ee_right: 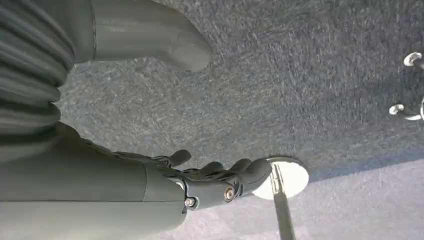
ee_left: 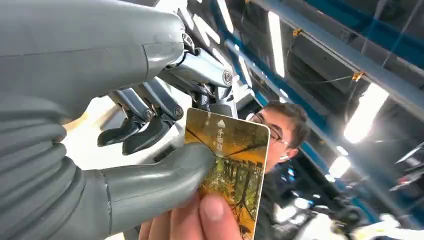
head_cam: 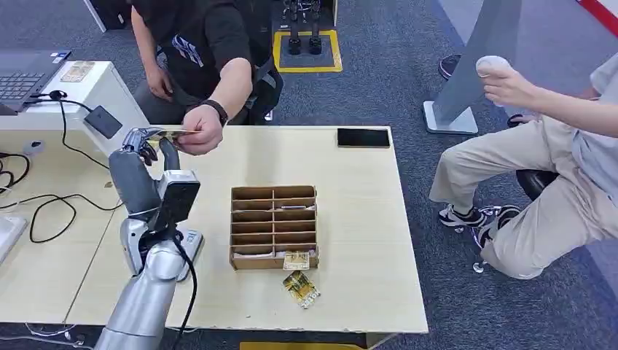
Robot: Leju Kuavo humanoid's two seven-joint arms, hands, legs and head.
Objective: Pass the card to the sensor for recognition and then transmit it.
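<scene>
left hand (head_cam: 144,143): pinching card (ee_left: 231,170) with thumb, upper left of head view | person's hand (head_cam: 200,135): also gripping card | right hand (ee_right: 210,175): loose, empty, hanging over carpet | risk: early release drops card; late release causes tugging

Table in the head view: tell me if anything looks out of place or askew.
Two things. A yellow card packet lies tilted just in front of the cardboard divider box. Another card pokes askew from the box's front row. The rest looks orderly.
</scene>
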